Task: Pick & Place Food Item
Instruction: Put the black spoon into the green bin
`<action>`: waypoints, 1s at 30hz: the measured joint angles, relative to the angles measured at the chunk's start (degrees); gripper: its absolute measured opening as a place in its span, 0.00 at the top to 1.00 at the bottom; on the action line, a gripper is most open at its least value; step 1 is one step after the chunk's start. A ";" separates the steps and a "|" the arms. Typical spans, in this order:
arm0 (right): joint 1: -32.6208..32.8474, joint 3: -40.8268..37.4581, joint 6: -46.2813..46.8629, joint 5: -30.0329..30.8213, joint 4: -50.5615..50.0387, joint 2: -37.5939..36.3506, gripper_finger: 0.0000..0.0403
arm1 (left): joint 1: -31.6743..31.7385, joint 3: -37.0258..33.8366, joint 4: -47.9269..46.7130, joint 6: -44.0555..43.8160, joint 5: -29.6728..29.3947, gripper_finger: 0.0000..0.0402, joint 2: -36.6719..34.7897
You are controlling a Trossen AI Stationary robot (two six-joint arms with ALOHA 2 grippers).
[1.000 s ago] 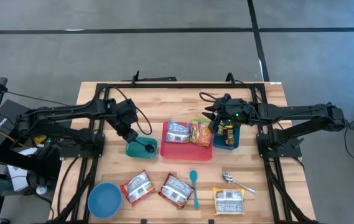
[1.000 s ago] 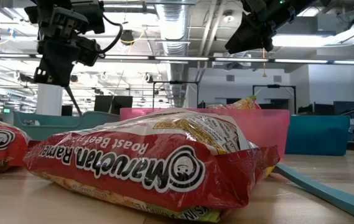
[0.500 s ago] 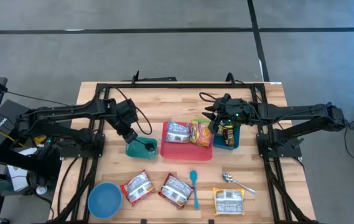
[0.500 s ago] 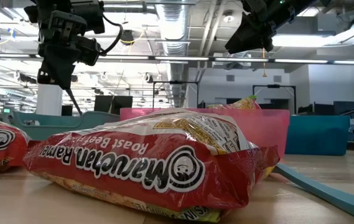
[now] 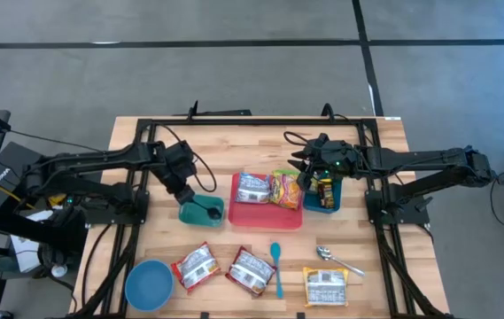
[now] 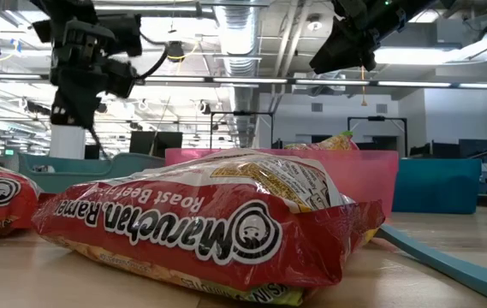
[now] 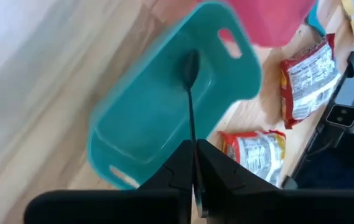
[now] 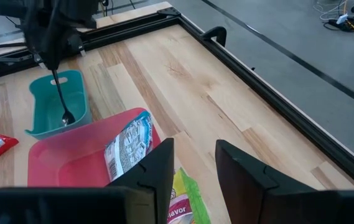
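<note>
My left gripper (image 5: 187, 193) is shut on a thin dark spoon (image 7: 190, 93) over a teal bin (image 5: 201, 211) left of the pink tray (image 5: 267, 215). The spoon's bowl (image 8: 66, 117) reaches down inside the teal bin (image 7: 158, 118). Two ramen packs (image 5: 253, 187) (image 5: 284, 189) lie in the pink tray. My right gripper (image 5: 309, 173) hangs open and empty above the tray's right end, beside a blue bin (image 5: 322, 202) holding a packet. My left gripper pinches the spoon's handle at its upper end (image 7: 192, 146) between its two fingers. The fingers slant down from the table's left side, roughly along the handle. The spoon hangs below them, bowl end lowest and inside the teal bin; whether it touches the bin's floor I cannot tell.
Near the front edge lie two red ramen packs (image 5: 197, 266) (image 5: 252, 269), a yellow pack (image 5: 325, 285), a teal spoon (image 5: 276, 266), a metal spoon (image 5: 336, 259) and a blue bowl (image 5: 149, 283). A black frame (image 5: 260, 124) runs along the table's far side.
</note>
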 joint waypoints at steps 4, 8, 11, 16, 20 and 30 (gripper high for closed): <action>-0.04 0.00 0.00 0.01 -0.01 0.00 0.72 | 2.82 -1.85 0.10 1.56 1.07 0.98 -0.26; -0.04 0.00 0.00 0.01 -0.01 0.00 0.72 | 5.30 -2.78 1.35 3.34 2.14 0.98 -0.26; -0.04 0.00 0.00 0.02 0.00 0.00 0.72 | 6.46 -4.29 4.39 3.52 4.03 0.98 -0.24; -0.04 0.00 0.00 0.02 -0.01 0.00 0.72 | 7.07 -6.04 4.92 3.52 4.79 0.98 -0.24; -0.04 0.00 -0.04 0.02 0.00 0.00 0.72 | 7.07 -6.10 5.03 3.32 4.75 0.97 -0.24; -0.04 0.00 -0.04 0.02 0.00 0.00 0.72 | 7.07 -6.14 4.96 3.10 4.28 0.92 -0.17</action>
